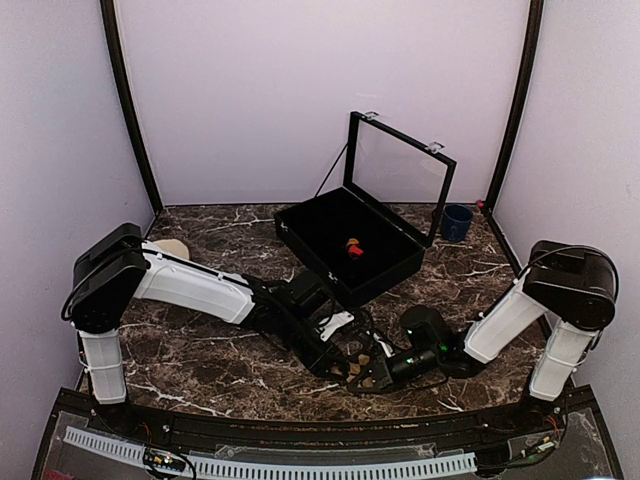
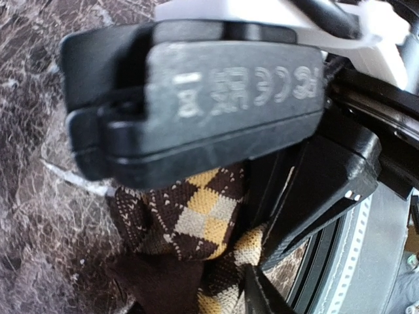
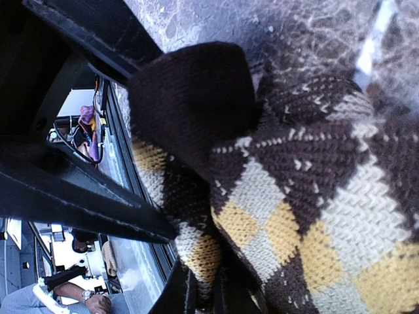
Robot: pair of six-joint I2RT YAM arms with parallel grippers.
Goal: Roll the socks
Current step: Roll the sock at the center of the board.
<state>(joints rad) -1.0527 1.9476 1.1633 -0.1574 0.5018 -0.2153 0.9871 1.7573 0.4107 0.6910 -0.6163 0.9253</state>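
- The tan-diamond sock (image 3: pixel 294 196) lies on the table (image 1: pixel 200 350) close to the middle of its near edge, bunched between the two wrists rather than laid flat.
- The right gripper (image 1: pixel 388 368) is closed. In the right wrist view the knit narrows into its jaws, so it reads as pinching a fold of the sock.
- The left gripper (image 1: pixel 340 358) sits just beside the right one, over the same sock. A black housing blocks most of the left wrist view, so it cannot be told whether its jaws are apart or gripping.
- A dark plain flap, probably cuff or toe, is folded back over the diamond pattern, which suggests the roll is partly turned and loose.
- The step in hand is judged to be tightening and turning the roll.
- To do it well, one gripper should anchor the core while the other carries the free fabric over it.
- Low, short turns should hold the layers against the table.
- The risk is that the two wrists are crowded and may collide, and that letting go too soon lets the knit spring open.
- A small red-and-orange bundle (image 1: pixel 352 248) lies inside the open black case (image 1: pixel 370 285) toward the far middle of the table, likely the other sock.
- A blue cup (image 1: pixel 457 222) stands near the far right corner, well apart from the work.
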